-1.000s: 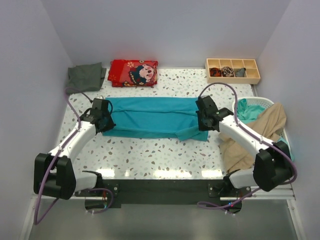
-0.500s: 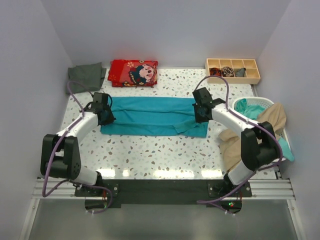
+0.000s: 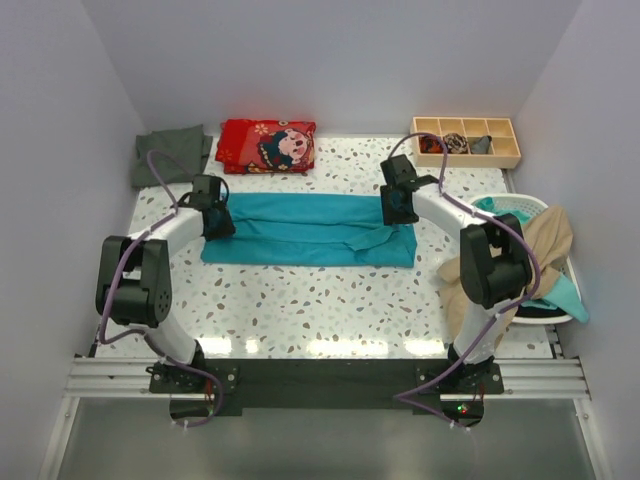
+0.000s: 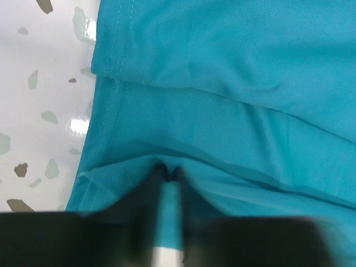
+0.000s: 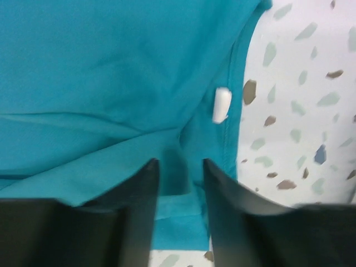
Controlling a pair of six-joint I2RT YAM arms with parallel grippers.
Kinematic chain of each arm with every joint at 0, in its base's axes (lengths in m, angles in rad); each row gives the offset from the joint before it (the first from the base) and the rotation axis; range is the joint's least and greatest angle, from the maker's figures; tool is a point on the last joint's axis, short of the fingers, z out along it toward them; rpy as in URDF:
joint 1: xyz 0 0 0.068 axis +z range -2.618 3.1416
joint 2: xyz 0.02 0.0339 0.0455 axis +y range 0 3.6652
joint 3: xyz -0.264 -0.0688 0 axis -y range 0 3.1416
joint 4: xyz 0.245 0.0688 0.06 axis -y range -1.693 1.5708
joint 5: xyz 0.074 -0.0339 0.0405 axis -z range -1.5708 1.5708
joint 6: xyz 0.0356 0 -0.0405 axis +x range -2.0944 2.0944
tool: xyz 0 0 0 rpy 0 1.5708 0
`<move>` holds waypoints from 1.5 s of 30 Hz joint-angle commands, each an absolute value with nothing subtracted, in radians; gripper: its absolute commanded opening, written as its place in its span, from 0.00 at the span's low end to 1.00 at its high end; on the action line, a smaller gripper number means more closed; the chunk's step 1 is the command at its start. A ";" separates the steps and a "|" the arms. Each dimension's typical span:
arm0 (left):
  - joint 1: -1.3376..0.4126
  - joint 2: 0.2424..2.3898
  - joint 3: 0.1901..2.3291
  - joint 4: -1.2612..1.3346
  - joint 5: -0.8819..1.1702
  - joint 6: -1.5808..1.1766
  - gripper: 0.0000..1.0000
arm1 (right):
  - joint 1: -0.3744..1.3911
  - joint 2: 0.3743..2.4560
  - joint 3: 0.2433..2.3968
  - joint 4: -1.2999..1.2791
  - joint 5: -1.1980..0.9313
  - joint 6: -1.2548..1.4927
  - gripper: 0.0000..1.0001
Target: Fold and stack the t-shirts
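Observation:
The bright teal t-shirt (image 3: 310, 230) lies folded into a long strip across the middle of the table. My left gripper (image 3: 212, 216) sits on its left end. In the left wrist view its fingertips (image 4: 167, 169) almost meet, and a fold of teal cloth (image 4: 222, 83) puckers at them. My right gripper (image 3: 393, 205) is over the shirt's right end. Its fingers (image 5: 179, 162) stand apart above flat cloth (image 5: 100, 72) near a small white label (image 5: 221, 104), holding nothing. The dark grey-green t-shirt (image 3: 170, 152) lies at the back left. The beige t-shirt (image 3: 530, 250) hangs over the basket on the right.
A folded red cartoon-print cloth (image 3: 267, 145) lies at the back. A wooden compartment tray (image 3: 465, 140) with small dark bundles stands at the back right. The white basket (image 3: 525, 205) at the right edge also holds teal cloth (image 3: 495, 218). Walls close in on both sides.
Both grippers moved away from the bases, carrying the teal shirt's near edge over toward its far edge. The loose flap at the lower right is folded in. The right gripper opened.

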State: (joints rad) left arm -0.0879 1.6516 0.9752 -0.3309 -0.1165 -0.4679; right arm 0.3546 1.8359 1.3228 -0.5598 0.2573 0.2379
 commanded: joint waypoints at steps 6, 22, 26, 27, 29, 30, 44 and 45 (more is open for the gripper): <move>-0.075 1.590 1.098 -0.331 -0.225 -0.440 1.00 | 0.334 1.786 1.398 -0.534 0.305 0.206 0.61; -0.144 1.434 0.884 -0.147 0.188 -0.472 1.00 | 0.339 1.641 1.155 -0.520 -0.120 0.331 0.56; -0.161 1.468 0.873 -0.124 0.212 -0.482 1.00 | 0.339 1.647 1.123 -0.494 -0.141 0.337 0.56; -0.161 1.474 0.873 -0.123 0.215 -0.482 1.00 | 0.339 1.661 1.123 -0.486 -0.140 0.339 0.56; -0.164 1.489 0.874 -0.123 0.221 -0.480 1.00 | 0.341 1.678 1.124 -0.479 -0.143 0.337 0.56; -0.164 1.491 0.874 -0.123 0.221 -0.476 1.00 | 0.339 1.686 1.124 -0.466 -0.141 0.339 0.56; -0.167 1.554 0.897 -0.138 0.219 -0.457 1.00 | 0.341 1.827 1.249 -0.419 -0.112 0.301 0.57; -0.167 1.557 0.899 -0.138 0.219 -0.456 1.00 | 0.339 1.836 1.258 -0.422 -0.112 0.301 0.57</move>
State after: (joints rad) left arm -0.1604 1.5417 0.8692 -0.1726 0.2092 -0.4675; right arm 0.3393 1.8172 1.1763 -0.4660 -0.1192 0.3187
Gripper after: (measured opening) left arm 0.997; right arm 0.568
